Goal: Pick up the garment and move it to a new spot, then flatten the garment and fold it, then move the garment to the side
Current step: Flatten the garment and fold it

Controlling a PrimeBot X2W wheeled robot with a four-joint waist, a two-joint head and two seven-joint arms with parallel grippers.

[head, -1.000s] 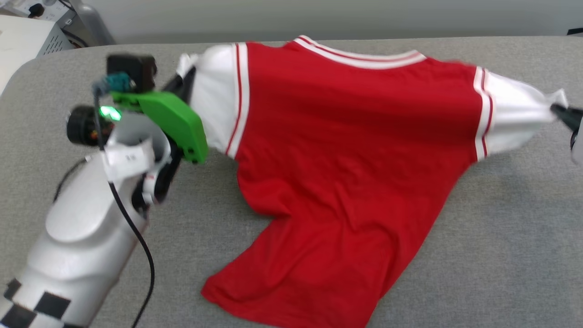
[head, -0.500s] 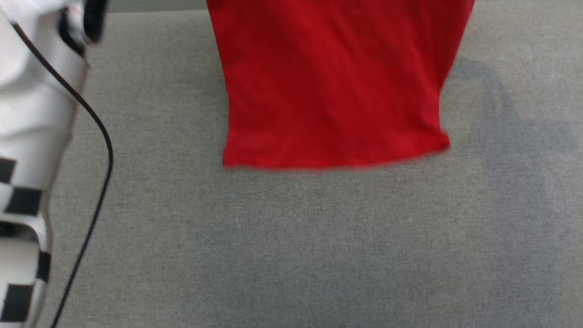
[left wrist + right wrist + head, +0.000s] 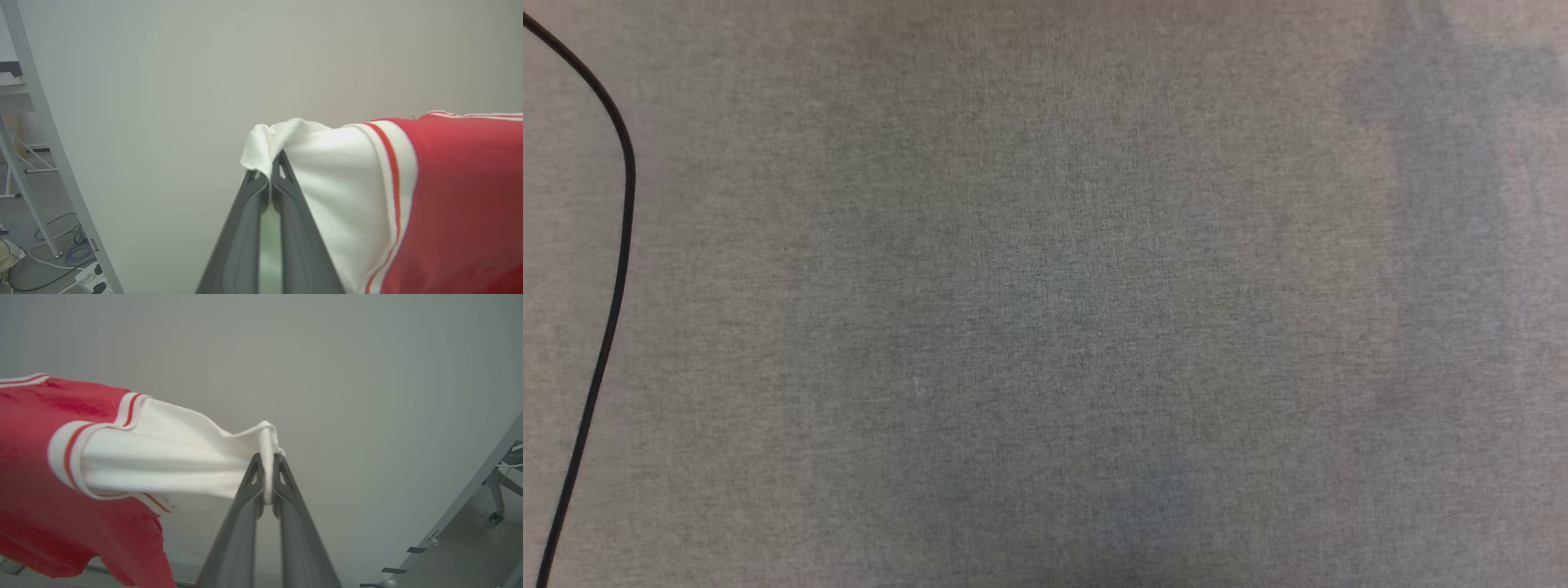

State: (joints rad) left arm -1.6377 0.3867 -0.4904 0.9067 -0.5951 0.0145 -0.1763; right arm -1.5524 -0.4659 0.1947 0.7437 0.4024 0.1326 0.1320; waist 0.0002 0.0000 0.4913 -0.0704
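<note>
While the head view looks down on the grey cloth top of the counter (image 3: 1045, 294), with a thin black cable (image 3: 623, 245) curving down its left edge, the two wrist views show the garment (image 3: 461, 196) lifted into the air and stretched between the arms; the left gripper (image 3: 268, 173) is closed, its two dark fingers pinching the bunched tip of one white sleeve (image 3: 339, 179), whose cloth folds over the fingertips; a white band with a red stripe marks where that sleeve joins the red body, which runs off that view's right edge; behind it stands a plain pale wall (image 3: 204, 81), and at that view's left a slanting grey metal post (image 3: 59, 143) rises above floor cables (image 3: 69, 253) and a white power strip (image 3: 90, 279); the right gripper (image 3: 267, 461) is likewise closed, clamping the gathered end of the other white sleeve (image 3: 163, 461), which is pulled taut toward the fingers; the red body hangs at that view's left, its lower edge drooping loose; a grey frame beam (image 3: 461, 498) and a small caster wheel (image 3: 495, 516) sit at that view's right.
</note>
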